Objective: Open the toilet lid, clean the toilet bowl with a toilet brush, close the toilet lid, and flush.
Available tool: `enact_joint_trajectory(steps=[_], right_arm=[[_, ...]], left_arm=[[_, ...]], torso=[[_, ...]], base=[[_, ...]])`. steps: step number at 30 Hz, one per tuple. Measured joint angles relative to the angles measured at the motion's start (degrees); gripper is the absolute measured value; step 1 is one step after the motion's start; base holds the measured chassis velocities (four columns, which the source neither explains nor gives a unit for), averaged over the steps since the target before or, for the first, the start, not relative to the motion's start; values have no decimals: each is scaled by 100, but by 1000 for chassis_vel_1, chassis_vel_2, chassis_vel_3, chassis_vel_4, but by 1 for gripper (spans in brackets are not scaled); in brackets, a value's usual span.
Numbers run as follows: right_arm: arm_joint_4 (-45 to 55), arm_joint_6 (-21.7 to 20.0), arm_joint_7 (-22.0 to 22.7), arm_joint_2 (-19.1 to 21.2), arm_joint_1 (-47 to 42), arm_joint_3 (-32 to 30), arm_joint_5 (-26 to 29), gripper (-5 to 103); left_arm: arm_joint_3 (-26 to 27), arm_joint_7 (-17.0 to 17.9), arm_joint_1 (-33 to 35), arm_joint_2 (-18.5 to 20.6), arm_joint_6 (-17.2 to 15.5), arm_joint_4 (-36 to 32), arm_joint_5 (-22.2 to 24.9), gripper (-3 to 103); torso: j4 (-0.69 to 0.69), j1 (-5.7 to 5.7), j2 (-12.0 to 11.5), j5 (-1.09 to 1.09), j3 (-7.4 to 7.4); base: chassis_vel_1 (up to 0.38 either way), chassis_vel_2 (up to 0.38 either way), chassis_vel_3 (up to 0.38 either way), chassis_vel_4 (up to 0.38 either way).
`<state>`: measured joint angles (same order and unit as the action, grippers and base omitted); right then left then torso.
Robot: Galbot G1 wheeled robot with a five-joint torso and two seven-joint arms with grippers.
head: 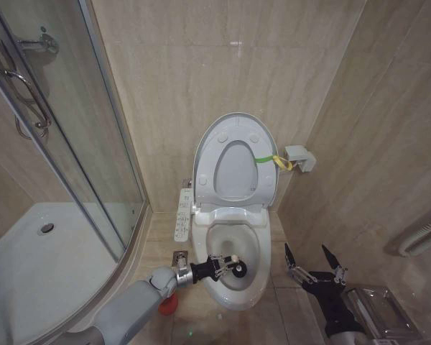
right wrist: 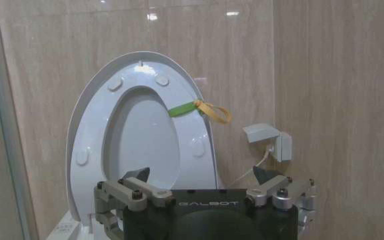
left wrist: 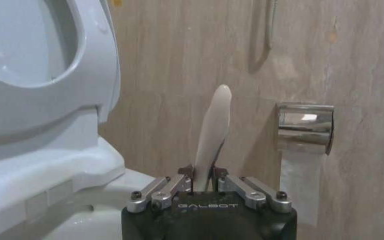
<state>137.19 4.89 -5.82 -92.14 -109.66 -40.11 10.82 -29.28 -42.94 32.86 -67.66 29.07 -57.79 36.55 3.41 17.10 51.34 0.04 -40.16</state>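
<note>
Overhead — beige tiled walls (head: 201, 72), glass shower door (head: 72, 144), toilet lid (head: 233, 126) upright.

I see a glossy white plastic oval toilet lid (head: 235, 154), smooth glazed white ceramic toilet bowl (head: 253, 291), and polished beige stone-look wall tiles (head: 165, 72).

The toilet lid (head: 233, 162) stands upright behind the toilet bowl (head: 233, 269), against the wall; the shower tray (head: 36, 266) lies to its left.
</note>
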Motion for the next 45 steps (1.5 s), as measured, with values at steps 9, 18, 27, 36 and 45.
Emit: enact_joint_trajectory(steps=[9,18,27,36,45], right_arm=[[0,0,0,0,0,0,0,100],[0,0,0,1,0,0,0,100],[0,0,0,0,0,0,0,100],[0,0,-1,0,0,0,0,100],[0,0,0,0,0,0,0,100]], left_arm=[[222,21,143,924,-310,-1318,294,17],[218,-82,231,253,-122,-483,156,15],[240,-319,164,-275,165,670,-11,17],[447,-329,166,2,109,268,97,18],[502,-217,207,298,-191,-847,338,15]], torso=[[-1,0,0,2,0],[0,0,0,0,0],[-1,0,0,1,1],[1,0,-1,1,-1],[0,0,0,0,0]], base=[[0,0,0,0],[0,0,0,0],[0,0,0,0],[0,0,0,0],[0,0,0,0]])
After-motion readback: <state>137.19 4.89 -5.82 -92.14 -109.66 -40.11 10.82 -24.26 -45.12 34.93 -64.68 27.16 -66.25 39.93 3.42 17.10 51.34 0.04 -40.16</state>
